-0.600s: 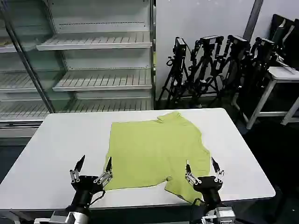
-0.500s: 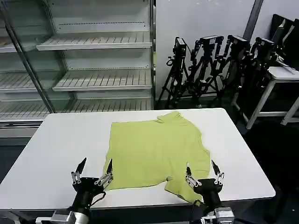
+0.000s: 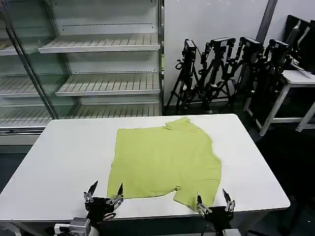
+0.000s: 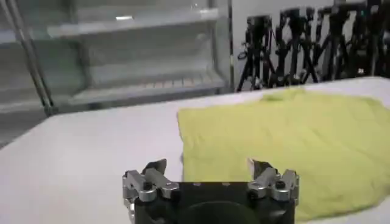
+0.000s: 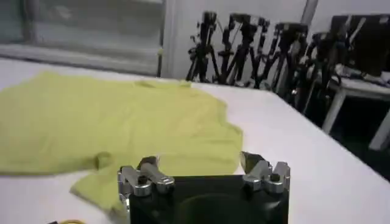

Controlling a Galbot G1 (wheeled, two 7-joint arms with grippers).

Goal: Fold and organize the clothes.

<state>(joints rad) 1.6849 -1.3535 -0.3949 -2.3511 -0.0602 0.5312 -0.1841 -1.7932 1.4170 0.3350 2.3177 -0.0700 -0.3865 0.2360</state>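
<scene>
The T-shirt (image 3: 165, 160) lies spread flat on the white table (image 3: 64, 152), right of centre. Left claw (image 3: 104, 193) sits wide open at the near edge, beside the shirt's near-left corner. Right claw (image 3: 215, 201), also wide open, holds nothing at the near-right hem.

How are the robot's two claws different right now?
The left gripper hangs over bare white table, just beside the T-shirt's near left corner; the right gripper hangs over the T-shirt's near right flap. The left gripper sits slightly farther onto the table than the right gripper, which is at the near edge. Both are open and holding nothing.
</scene>
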